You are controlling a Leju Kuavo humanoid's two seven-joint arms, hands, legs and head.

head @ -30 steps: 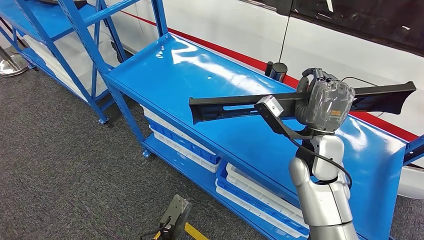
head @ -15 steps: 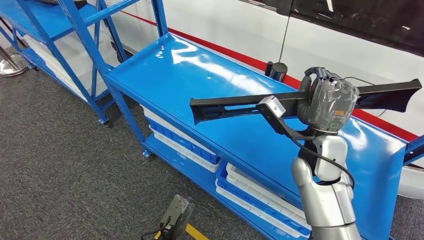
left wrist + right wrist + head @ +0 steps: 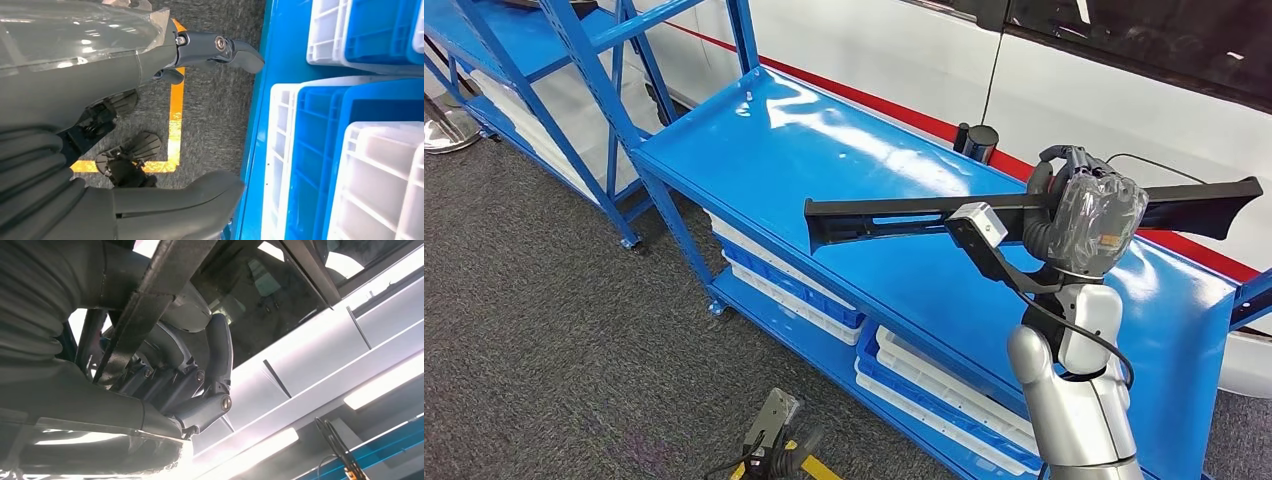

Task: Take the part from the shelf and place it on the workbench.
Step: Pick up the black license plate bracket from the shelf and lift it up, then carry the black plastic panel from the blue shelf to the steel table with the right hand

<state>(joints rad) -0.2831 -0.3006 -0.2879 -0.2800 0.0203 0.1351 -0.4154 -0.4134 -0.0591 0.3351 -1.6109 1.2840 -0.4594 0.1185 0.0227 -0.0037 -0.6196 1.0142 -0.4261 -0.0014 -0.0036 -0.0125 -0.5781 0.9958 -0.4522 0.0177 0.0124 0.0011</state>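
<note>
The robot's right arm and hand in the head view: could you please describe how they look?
The right arm is silver, rounded segments, with a black cable looping beside the wrist. The right hand is grey under clear, shiny plastic wrap, with an orange marking beneath it and dark fingers. A silver-faced camera sits on a black bracket.

Glossy blue painted-metal shelf (image 3: 824, 160), matt black part (image 3: 894, 212), rough grey carpet (image 3: 534, 300), smooth plastic bins (image 3: 360, 165)

Right arm upright, right hand (image 3: 1092, 215) closed in a grip; left hand (image 3: 150, 125) empty, fingers apart
</note>
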